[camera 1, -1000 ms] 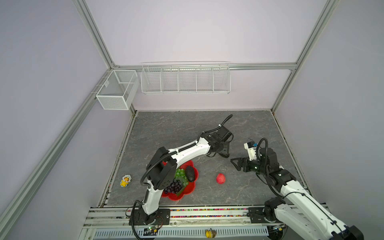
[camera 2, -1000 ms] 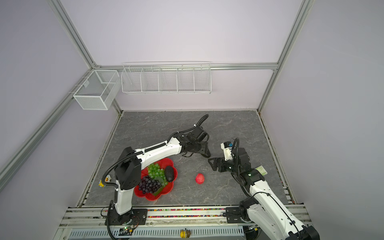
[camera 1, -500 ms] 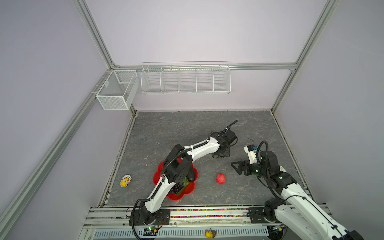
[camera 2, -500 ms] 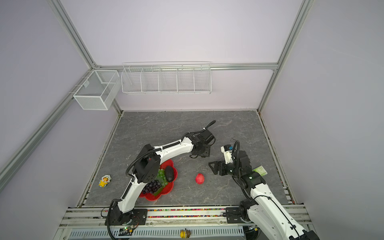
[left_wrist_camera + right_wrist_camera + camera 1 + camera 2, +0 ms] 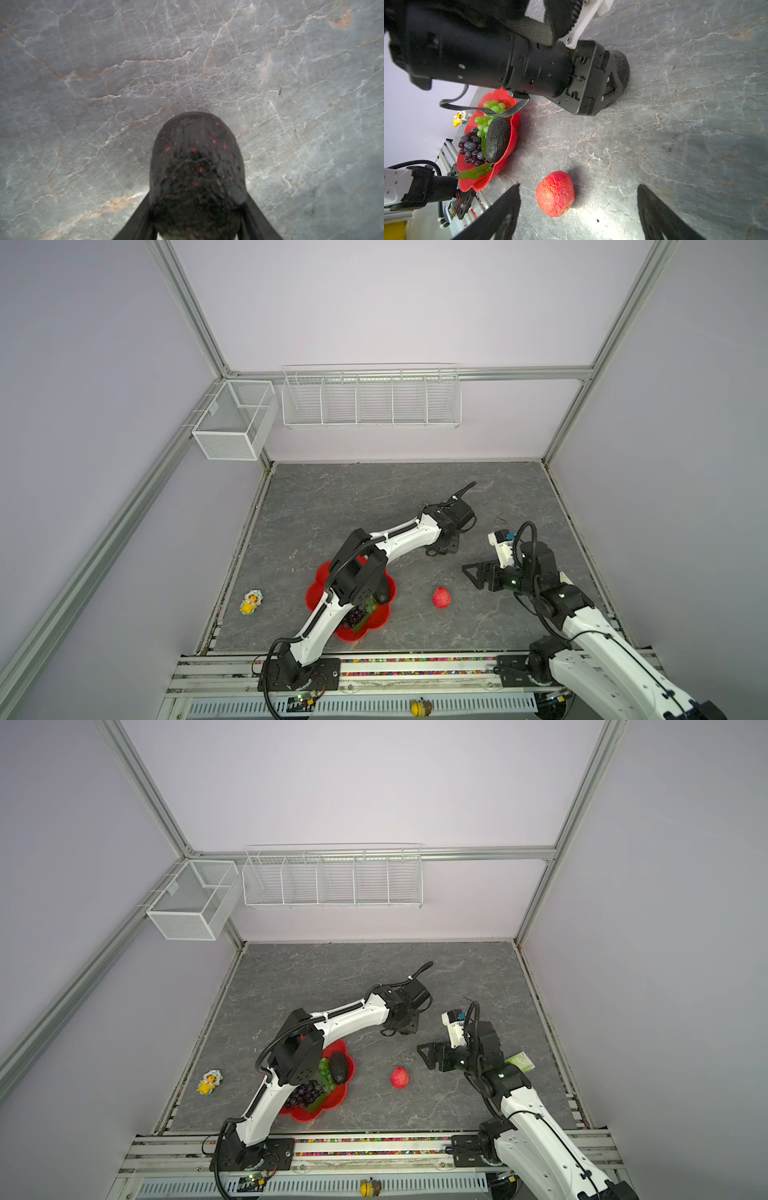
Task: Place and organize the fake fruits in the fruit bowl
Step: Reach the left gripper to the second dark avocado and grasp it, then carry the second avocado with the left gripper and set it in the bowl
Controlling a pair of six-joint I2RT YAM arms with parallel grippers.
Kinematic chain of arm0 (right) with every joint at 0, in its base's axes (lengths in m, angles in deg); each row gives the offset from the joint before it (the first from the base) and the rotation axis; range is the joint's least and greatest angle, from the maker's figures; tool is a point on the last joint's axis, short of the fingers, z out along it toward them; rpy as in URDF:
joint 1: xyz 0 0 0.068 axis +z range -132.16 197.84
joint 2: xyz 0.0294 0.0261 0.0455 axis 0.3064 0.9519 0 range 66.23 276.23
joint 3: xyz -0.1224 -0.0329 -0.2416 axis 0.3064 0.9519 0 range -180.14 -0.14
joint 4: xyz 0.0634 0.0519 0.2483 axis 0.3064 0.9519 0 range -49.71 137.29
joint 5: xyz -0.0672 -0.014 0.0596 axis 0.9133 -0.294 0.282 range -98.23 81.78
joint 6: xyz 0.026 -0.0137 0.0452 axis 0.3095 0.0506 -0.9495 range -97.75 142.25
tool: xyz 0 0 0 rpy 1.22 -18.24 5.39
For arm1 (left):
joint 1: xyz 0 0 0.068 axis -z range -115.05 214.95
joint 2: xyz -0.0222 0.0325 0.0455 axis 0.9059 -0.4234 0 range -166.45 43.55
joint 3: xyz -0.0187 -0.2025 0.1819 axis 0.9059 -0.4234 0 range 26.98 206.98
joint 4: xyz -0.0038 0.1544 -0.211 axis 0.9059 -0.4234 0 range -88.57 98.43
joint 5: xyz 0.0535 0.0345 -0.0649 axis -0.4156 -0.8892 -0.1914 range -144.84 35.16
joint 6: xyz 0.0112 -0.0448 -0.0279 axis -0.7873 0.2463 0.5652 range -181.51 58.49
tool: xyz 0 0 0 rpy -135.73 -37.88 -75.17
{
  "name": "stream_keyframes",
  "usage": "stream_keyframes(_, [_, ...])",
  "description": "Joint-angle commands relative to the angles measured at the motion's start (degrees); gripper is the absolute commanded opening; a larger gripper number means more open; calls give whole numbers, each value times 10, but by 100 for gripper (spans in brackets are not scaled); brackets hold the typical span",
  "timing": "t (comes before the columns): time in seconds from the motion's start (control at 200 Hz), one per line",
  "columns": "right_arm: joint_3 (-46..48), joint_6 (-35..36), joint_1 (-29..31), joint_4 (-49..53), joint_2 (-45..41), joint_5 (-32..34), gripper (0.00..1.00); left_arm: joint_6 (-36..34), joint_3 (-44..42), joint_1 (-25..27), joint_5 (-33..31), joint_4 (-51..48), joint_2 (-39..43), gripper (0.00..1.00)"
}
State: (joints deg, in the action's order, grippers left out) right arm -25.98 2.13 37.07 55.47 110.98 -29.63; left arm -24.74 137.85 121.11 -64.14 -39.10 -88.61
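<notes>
A blackish avocado (image 5: 197, 158) lies on the grey table right of the middle, with my left gripper (image 5: 197, 199) shut on its sides; it shows in the right wrist view (image 5: 623, 68) too. In both top views the left gripper (image 5: 442, 549) (image 5: 399, 1029) hides it. The red fruit bowl (image 5: 336, 1098) (image 5: 512, 143) holds green grapes (image 5: 490, 112), purple grapes (image 5: 470, 148) and another avocado (image 5: 338, 1069). A red-pink fruit (image 5: 441, 598) (image 5: 555, 194) lies on the table. My right gripper (image 5: 578, 186) (image 5: 473, 574) hangs open just right of it.
A yellow toy figure (image 5: 250, 602) lies left of the bowl near the table's left edge. My left arm's elbow (image 5: 357, 572) hangs over the bowl. Two white wire baskets (image 5: 371, 396) (image 5: 235, 425) hang on the walls, one on the back and one on the left. A green slip (image 5: 521, 1063) lies behind my right arm.
My left arm has stretched further right, its elbow now over the bowl. Its gripper has come down and its jaws have narrowed onto the avocado. The right gripper has barely moved.
</notes>
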Motion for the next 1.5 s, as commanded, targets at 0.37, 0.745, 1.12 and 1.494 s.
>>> stream_keyframes(0.37, [-62,23,43,-84,93,-69,88,2,-167,-21,-80,9,232,39])
stream_keyframes(0.745, [-131,22,166,-184,234,-56,88,123,-468,-61,-183,-10,514,39])
stream_keyframes(1.12, [-131,10,215,-204,260,-42,88,331,-712,-87,-166,157,683,39])
stream_keyframes(1.494, [-134,14,215,-205,269,-37,88,317,-697,-106,-128,184,628,40])
